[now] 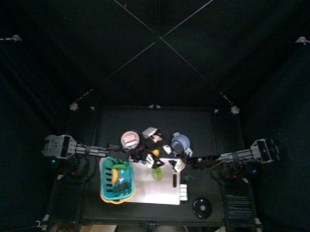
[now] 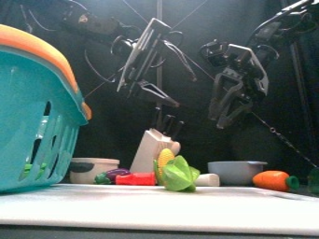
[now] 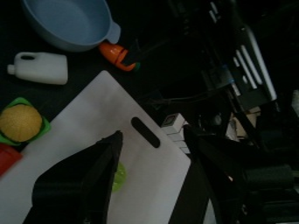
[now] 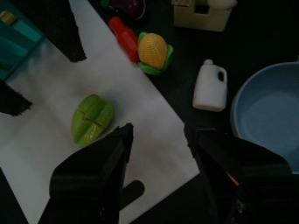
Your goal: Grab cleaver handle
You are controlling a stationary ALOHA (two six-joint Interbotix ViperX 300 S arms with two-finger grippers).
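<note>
The pale knife block (image 2: 149,151) stands behind the cutting board, with dark knife handles (image 2: 169,122) sticking up from it; I cannot tell which one is the cleaver's. The block's edge also shows in the right wrist view (image 4: 205,12). My left gripper (image 2: 134,84) hangs open above the board, in front of the block. In its wrist view (image 3: 146,179) it is over the white cutting board (image 3: 111,122). My right gripper (image 2: 227,110) hangs open to the right of the block and holds nothing. In its wrist view (image 4: 158,171) it is over the board near a green vegetable (image 4: 91,118).
A teal basket with an orange rim (image 2: 37,103) stands at the front left. On and around the board are a corn cob (image 4: 152,50), a red bottle (image 4: 122,35), a white bottle (image 4: 211,85), a grey-blue bowl (image 2: 234,171) and a carrot (image 2: 270,180).
</note>
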